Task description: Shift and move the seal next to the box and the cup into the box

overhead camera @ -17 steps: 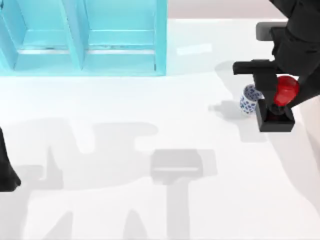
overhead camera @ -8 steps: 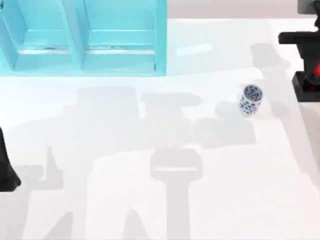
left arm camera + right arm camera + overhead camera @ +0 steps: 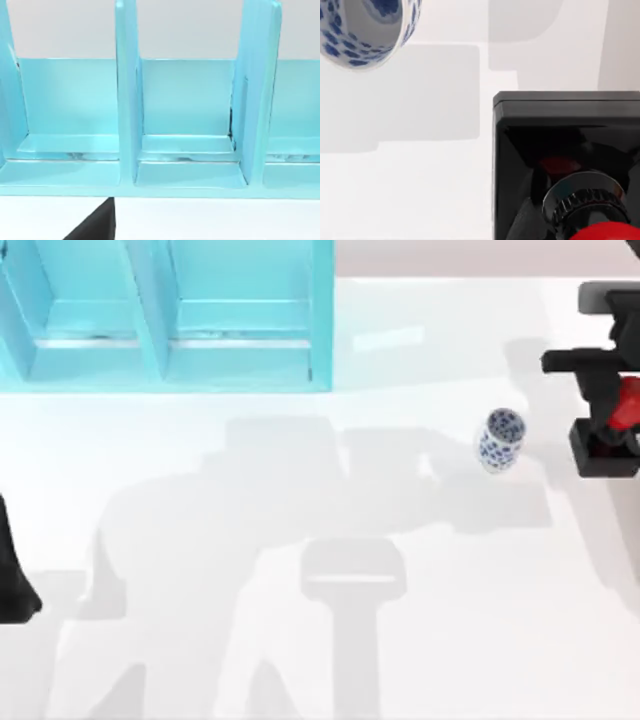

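our turquoise box (image 3: 170, 315) stands along the far left of the table (image 3: 300, 540), its compartments open toward us with bare floors inside. the cup (image 3: 501, 440) sits upright on the right half of the table, white with blue speckled flowers, mouth up, well apart from the box. just beyond it toward the right edge hangs the seal (image 3: 612, 430), red knob above a black square base, its long axis tilted. our right gripper (image 3: 605, 400) is at the seal; whether its fingers pinch it we cannot tell. our left arm (image 3: 12, 580) is parked at the left edge.
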Robot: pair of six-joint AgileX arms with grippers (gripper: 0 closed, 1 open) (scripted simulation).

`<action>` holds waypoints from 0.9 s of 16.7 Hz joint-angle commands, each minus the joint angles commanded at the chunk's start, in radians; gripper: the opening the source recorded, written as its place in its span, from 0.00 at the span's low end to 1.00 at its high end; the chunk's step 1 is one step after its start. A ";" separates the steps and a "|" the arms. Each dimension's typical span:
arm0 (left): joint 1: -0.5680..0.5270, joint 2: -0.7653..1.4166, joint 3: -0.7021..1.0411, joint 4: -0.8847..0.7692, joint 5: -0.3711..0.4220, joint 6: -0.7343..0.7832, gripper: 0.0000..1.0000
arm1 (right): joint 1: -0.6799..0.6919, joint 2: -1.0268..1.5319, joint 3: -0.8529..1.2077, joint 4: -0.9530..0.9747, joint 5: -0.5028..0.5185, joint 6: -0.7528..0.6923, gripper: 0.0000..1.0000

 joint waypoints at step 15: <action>0.000 0.000 0.000 0.000 0.000 0.000 1.00 | 0.001 -0.001 -0.068 0.068 -0.001 0.000 0.60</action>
